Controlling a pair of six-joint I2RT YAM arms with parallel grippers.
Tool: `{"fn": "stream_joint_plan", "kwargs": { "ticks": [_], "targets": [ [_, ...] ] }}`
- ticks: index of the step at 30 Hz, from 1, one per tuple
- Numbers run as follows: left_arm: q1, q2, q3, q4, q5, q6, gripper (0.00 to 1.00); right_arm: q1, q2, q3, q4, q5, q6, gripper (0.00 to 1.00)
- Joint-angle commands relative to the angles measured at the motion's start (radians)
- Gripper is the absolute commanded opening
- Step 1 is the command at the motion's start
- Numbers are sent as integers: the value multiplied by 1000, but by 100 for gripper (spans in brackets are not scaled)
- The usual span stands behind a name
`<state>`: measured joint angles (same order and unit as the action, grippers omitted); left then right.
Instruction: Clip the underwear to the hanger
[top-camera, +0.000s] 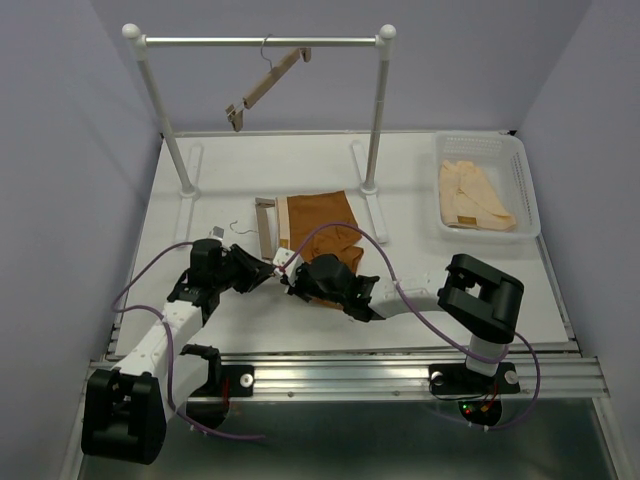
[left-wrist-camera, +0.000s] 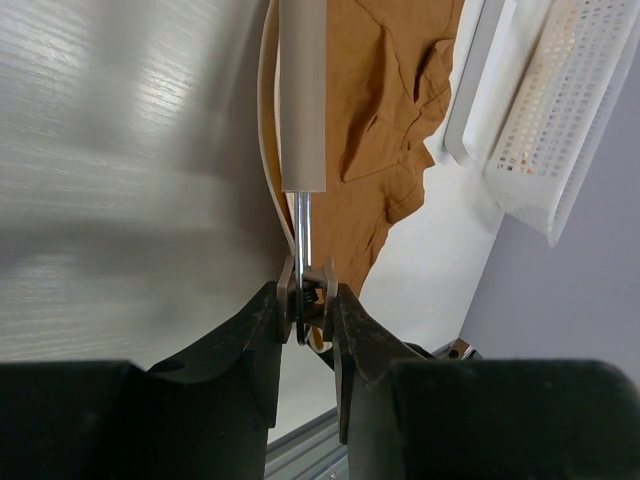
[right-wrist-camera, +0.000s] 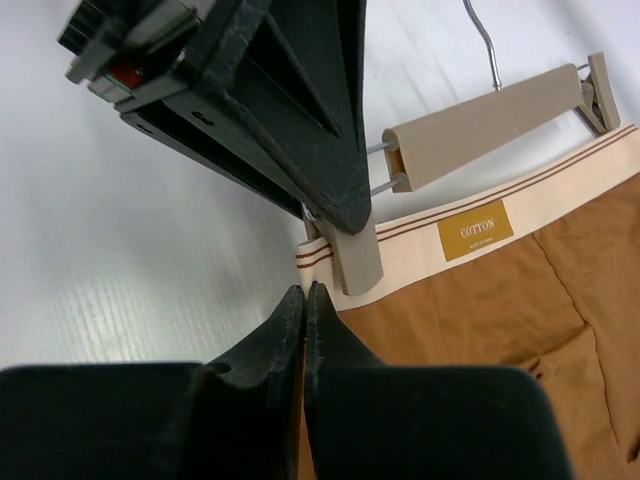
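Observation:
The rust-brown underwear (top-camera: 322, 222) lies flat mid-table, its beige waistband (right-wrist-camera: 545, 192) against the pale wooden hanger (top-camera: 265, 222). My left gripper (left-wrist-camera: 312, 300) is shut on the hanger's near clip (left-wrist-camera: 318, 283), squeezing its two tabs. That clip (right-wrist-camera: 356, 262) sits over the waistband's corner. The hanger's bar (left-wrist-camera: 302, 90) runs away from the left fingers, and its wire hook (right-wrist-camera: 484, 38) lies on the table. My right gripper (right-wrist-camera: 305, 291) is shut on the underwear at the waistband's corner, just beside the clip, with brown cloth showing between its fingers.
A second hanger (top-camera: 270, 82) hangs tilted from the white rail (top-camera: 260, 42) at the back. A white basket (top-camera: 524, 190) at the back right holds a peach-cream garment (top-camera: 472, 195). The rack's right post (top-camera: 376, 120) stands just behind the underwear.

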<state>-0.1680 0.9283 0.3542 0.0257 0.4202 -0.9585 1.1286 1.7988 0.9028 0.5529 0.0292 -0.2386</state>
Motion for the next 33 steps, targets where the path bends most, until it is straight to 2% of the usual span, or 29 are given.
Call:
{"fn": "stream_joint_plan", "kwargs": {
  "ticks": [1,12,15,17,20,24,25,31,33],
  "targets": [
    [1,0,35,3,23,21,0,14,-49,8,108,-51,38,1],
    [1,-45,34,-15,32,32,0,14,-32,19,61,-32,33,1],
    [1,-46,42,-24,32,46,9,14,-27,27,58,-34,33,1],
    [1,-48,46,-24,38,58,27,14,-29,28,56,-34,33,1],
    [1,-48,54,-58,43,72,38,14,-29,30,56,-5,32,1],
    [1,-48,60,-61,54,86,47,14,-24,34,59,-2,30,1],
    [1,-42,60,-60,63,90,52,14,-24,36,59,-5,28,1],
    [1,-34,65,-59,66,93,61,14,-29,35,59,-9,25,1],
    [1,-36,68,-63,63,96,62,14,-30,33,61,-6,27,1]
  ]
}}
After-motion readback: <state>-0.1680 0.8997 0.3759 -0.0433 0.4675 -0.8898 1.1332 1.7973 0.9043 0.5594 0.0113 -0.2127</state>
